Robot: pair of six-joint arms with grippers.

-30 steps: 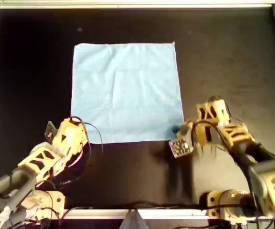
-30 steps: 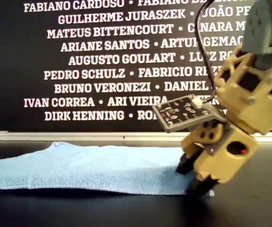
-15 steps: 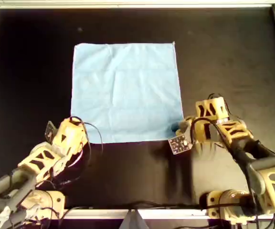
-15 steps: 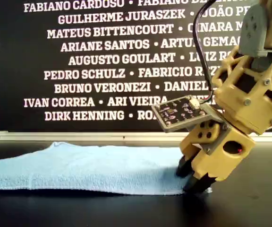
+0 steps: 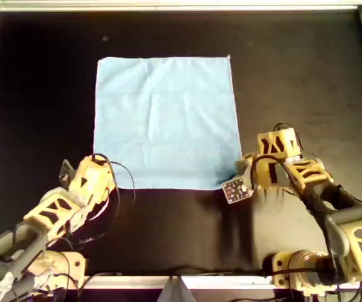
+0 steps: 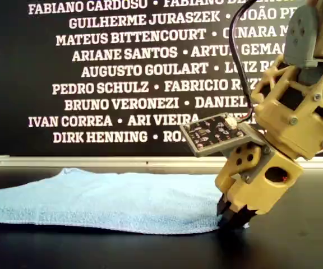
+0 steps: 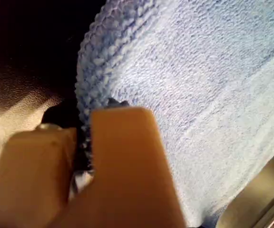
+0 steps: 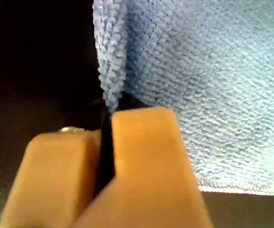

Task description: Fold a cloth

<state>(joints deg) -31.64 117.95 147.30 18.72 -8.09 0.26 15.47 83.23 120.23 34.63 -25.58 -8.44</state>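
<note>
We closed the right gripper [image 6: 232,217] onto the cloth [image 5: 167,119] corner within the last 1 s; the left gripper [image 7: 87,142] also pinched its corner, so lifting could begin.

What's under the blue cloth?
Around the cloth only the black table shows, so it seems to lie flat on that. Both grippers pinch its near corners. Anything beneath the middle is covered and cannot be seen.

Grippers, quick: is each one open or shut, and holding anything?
Left gripper: shut on the cloth's edge.
Right gripper: shut on the cloth's edge.
</note>
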